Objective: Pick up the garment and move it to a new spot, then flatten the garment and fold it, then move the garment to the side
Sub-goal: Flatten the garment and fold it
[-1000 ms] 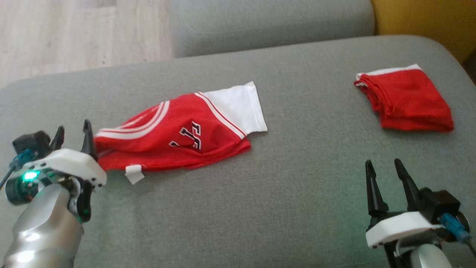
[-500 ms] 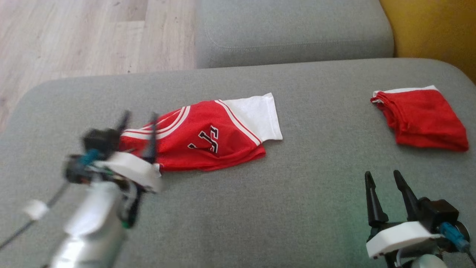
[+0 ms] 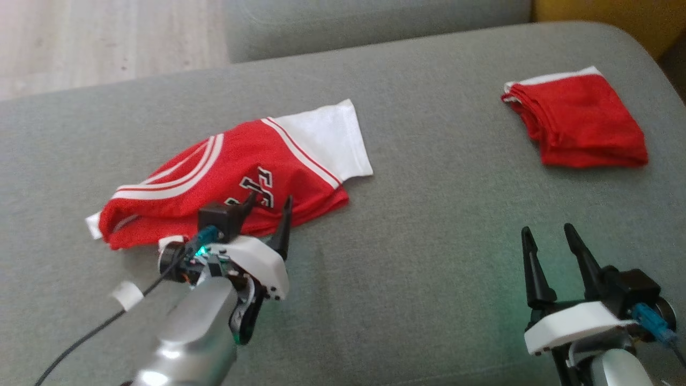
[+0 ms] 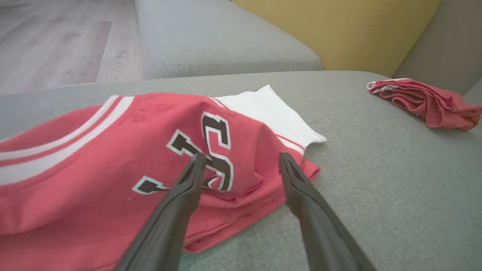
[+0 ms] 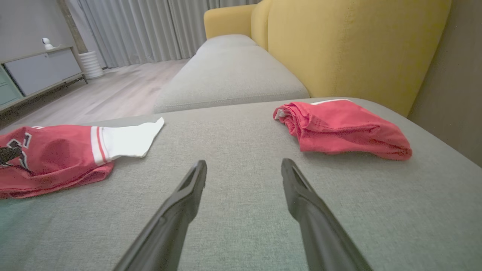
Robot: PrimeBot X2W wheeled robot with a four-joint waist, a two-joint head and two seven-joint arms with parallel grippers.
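Observation:
The garment (image 3: 225,171) is a red jersey with white stripes, dark numerals and a white sleeve. It lies crumpled on the left half of the grey cushion (image 3: 429,225). My left gripper (image 3: 269,199) hovers open over its near edge, fingers pointing at the numerals. In the left wrist view the open left gripper (image 4: 241,156) frames the jersey (image 4: 94,158) at its lower right corner, with nothing between the fingers. My right gripper (image 3: 547,229) stands open above bare cushion at the lower right, apart from the jersey (image 5: 56,154); the right wrist view shows this gripper (image 5: 244,162) empty.
A second red garment (image 3: 579,120), folded, lies at the cushion's far right (image 5: 339,128). Another grey cushion (image 3: 348,21) adjoins at the back, with a yellow sofa back (image 5: 357,41) to the right. Wooden floor (image 3: 80,43) lies beyond the far left edge.
The head camera has shifted. My left gripper has travelled right, from the jersey's left end to its near edge below the numerals, staying open. The right gripper has kept still.

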